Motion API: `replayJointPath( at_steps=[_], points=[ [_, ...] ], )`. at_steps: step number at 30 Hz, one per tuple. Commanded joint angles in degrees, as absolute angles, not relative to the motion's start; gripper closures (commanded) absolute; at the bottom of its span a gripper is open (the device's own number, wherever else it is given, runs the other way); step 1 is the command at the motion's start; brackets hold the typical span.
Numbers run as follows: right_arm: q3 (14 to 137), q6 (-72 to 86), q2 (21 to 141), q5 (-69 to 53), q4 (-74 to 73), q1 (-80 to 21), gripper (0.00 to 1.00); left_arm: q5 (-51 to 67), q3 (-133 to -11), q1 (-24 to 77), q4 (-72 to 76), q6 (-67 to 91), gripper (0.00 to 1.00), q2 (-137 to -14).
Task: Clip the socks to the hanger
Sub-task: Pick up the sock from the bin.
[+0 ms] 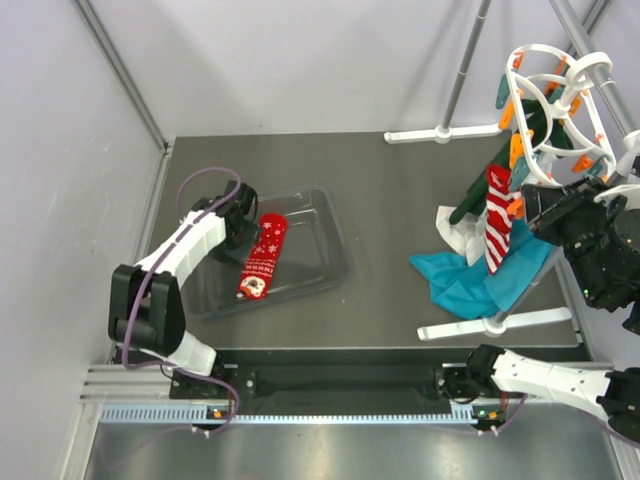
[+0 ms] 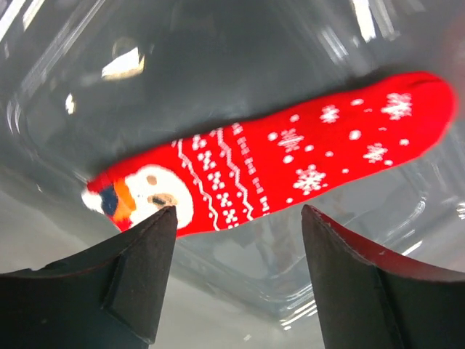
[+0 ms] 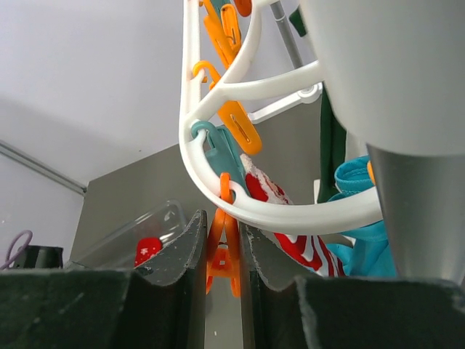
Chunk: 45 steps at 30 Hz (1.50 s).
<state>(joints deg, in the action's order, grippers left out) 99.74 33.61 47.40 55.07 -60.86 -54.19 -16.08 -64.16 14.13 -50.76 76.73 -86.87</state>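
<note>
A red sock with white snowflakes and a face at one end lies flat in a clear plastic tray. My left gripper is open just left of it. In the left wrist view the sock lies beyond the spread fingertips, untouched. The red-and-white striped sock hangs from the white round hanger at the right. My right gripper is shut on an orange peg dangling from the hanger's ring, beside the striped sock.
Teal cloth, a dark green garment and a white cloth hang or lie under the hanger. Grey rack poles with white feet stand at the back right and front right. Walls close in left and behind.
</note>
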Motion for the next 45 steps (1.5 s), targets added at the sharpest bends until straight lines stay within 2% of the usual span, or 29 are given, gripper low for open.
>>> replayJointPath(
  at_steps=[1, 11, 18, 22, 24, 25, 27, 28, 32, 34, 38, 39, 43, 44, 45],
  points=[
    [99.8, 33.5, 47.5, 52.9, -62.2, -53.8, 1.0, -12.4, -66.0, 14.2, -55.1, 87.2, 0.27, -89.1],
    [100.3, 33.4, 48.0, 52.6, -62.3, -53.8, 1.0, -12.0, -62.6, 14.2, -55.3, 92.7, 0.28, -94.0],
    [99.8, 33.7, 47.8, 51.9, -62.1, -53.8, 1.0, -12.9, -63.5, 14.2, -53.3, 94.2, 0.33, -98.8],
    [99.0, 33.9, 47.6, 51.7, -61.8, -53.9, 1.0, -14.4, -62.3, 14.2, -52.6, 95.4, 0.39, -99.9],
    [98.7, 33.9, 47.5, 51.6, -61.8, -53.8, 1.0, -15.6, -61.3, 14.2, -52.1, 95.7, 0.53, -99.8],
    [98.5, 33.9, 47.5, 51.6, -61.9, -53.8, 1.0, -16.0, -61.0, 14.2, -52.0, 95.9, 0.68, -99.6],
    [98.4, 34.1, 47.2, 51.7, -61.9, -53.8, 1.0, -18.3, -60.5, 14.2, -52.2, 95.5, 0.83, -98.2],
    [98.3, 34.1, 47.2, 51.8, -61.8, -53.8, 1.0, -19.5, -60.6, 14.2, -52.6, 95.4, 1.0, -97.6],
    [98.2, 34.2, 46.9, 51.8, -62.0, -53.8, 1.0, -28.0, -62.7, 17.2, -56.4, 94.3, 1.0, -91.4],
    [98.2, 34.2, 47.1, 51.8, -62.0, -53.8, 1.0, -37.1, -66.0, 20.3, -59.2, 92.1, 1.0, -89.0],
    [97.6, 34.3, 47.1, 51.4, -61.6, -53.8, 1.0, -55.0, -74.5, 34.1, -62.1, 84.3, 1.0, -85.0],
    [97.5, 34.3, 47.1, 51.2, -61.5, -53.8, 1.0, -61.0, -75.7, 36.8, -61.8, 78.8, 1.0, -84.6],
    [96.9, 34.5, 46.7, 51.3, -61.7, -53.9, 1.0, -72.8, -77.4, 49.0, -53.4, 60.4, 1.0, -81.6],
    [97.0, 34.5, 46.5, 51.3, -61.9, -53.8, 1.0, -74.9, -76.6, 54.2, -42.9, 54.4, 1.0, -79.3],
    [97.1, 34.5, 46.6, 51.2, -61.8, -53.8, 1.0, -75.7, -72.8, 56.5, -32.9, 36.7, 1.0, -77.8]
  ],
)
